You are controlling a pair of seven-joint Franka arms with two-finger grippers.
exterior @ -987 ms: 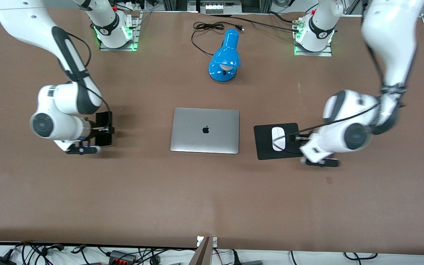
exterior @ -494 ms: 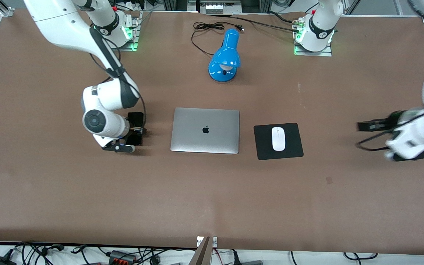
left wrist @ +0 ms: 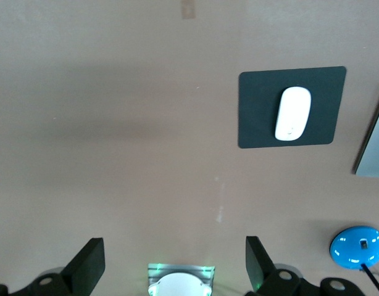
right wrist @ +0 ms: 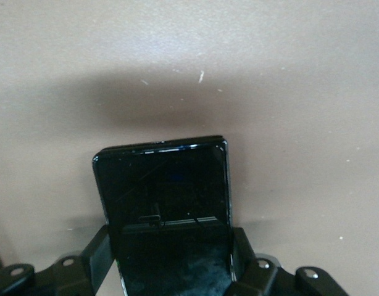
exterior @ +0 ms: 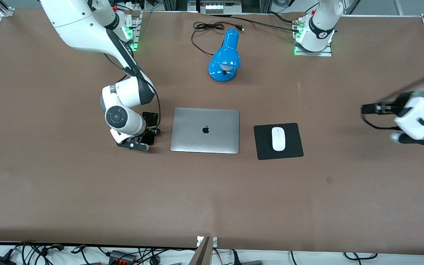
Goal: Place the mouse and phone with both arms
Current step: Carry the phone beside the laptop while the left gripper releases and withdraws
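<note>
The right gripper [exterior: 152, 129] is clamping the phone [right wrist: 165, 197] between its fingers, just beside the laptop [exterior: 205, 130] toward the right arm's end of the table. The mouse [exterior: 278, 138] is lying on the black pad [exterior: 293, 148], beside the laptop toward the left arm's end. The left gripper [left wrist: 175, 266] is hovering over bare table, well apart from the laptop, its fingers spread and holding nothing.
</note>
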